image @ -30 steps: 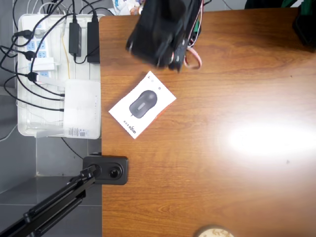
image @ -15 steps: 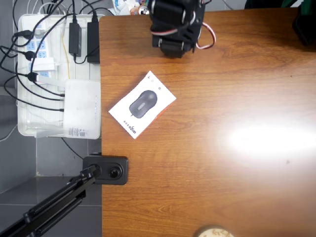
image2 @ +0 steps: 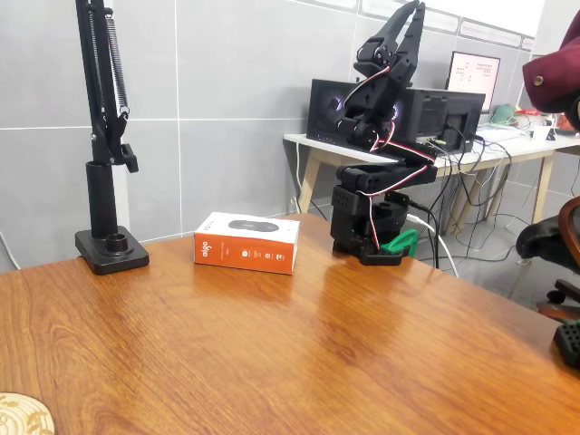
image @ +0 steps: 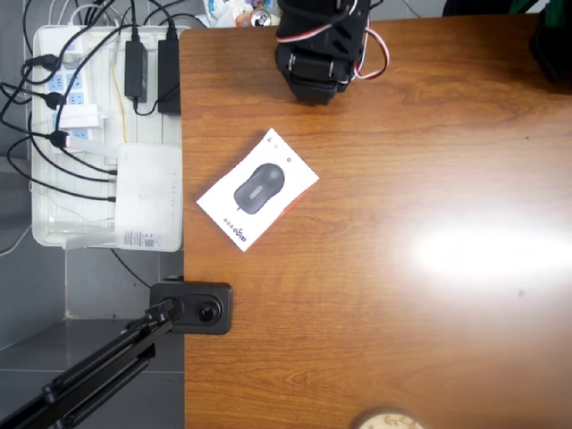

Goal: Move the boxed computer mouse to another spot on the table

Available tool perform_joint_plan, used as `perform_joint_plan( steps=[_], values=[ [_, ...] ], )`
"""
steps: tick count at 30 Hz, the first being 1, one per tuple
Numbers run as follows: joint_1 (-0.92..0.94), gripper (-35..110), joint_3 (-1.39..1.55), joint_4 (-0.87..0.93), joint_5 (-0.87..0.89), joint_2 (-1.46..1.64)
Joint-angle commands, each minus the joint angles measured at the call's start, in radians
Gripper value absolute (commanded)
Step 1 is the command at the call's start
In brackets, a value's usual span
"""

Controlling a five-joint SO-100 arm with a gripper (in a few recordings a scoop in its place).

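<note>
I see the boxed computer mouse (image: pixel 257 189) lying flat on the table (image: pixel 402 295), turned at a slant, near the table's left edge in the overhead view. In the fixed view the box (image2: pixel 246 241) shows its orange side. Nothing touches it. My arm (image2: pixel 376 172) is folded up high at the far edge of the table, well apart from the box. The gripper (image2: pixel 410 13) points up in the air with its fingers together and holds nothing. A black lamp stand (image2: pixel 111 246) sits near the box.
</note>
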Motion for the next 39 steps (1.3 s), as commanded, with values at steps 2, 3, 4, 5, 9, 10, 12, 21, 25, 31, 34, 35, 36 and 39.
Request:
perform_joint_plan(
  steps=[2, 3, 4, 5, 9, 10, 12, 21, 25, 31, 34, 35, 36, 39],
  values=[
    [-0.012, 0, 0.0, -0.002, 0.011, 0.002],
    [-0.012, 0, 0.0, -0.002, 0.032, 0.002],
    [-0.014, 2, 0.0, 0.0, 0.052, 0.002],
    [-0.014, 0, 0.0, 0.0, 0.086, 0.002],
    [-0.014, 0, 0.0, 0.0, 0.158, 0.002],
    [-0.014, 0, 0.0, 0.0, 0.167, 0.002],
    [-0.014, 0, 0.0, 0.0, 0.181, 0.002],
    [-0.014, 0, 0.0, 0.0, 0.193, 0.002],
    [-0.014, 0, 0.0, 0.0, 0.195, 0.002],
    [-0.014, 0, 0.0, 0.0, 0.196, 0.002],
    [-0.014, 0, 0.0, 0.0, 0.196, 0.002],
    [-0.014, 0, 0.0, 0.0, 0.196, 0.002],
    [-0.014, 0, 0.0, 0.0, 0.196, 0.002],
    [-0.014, 0, 0.0, 0.0, 0.196, 0.002]
  ],
)
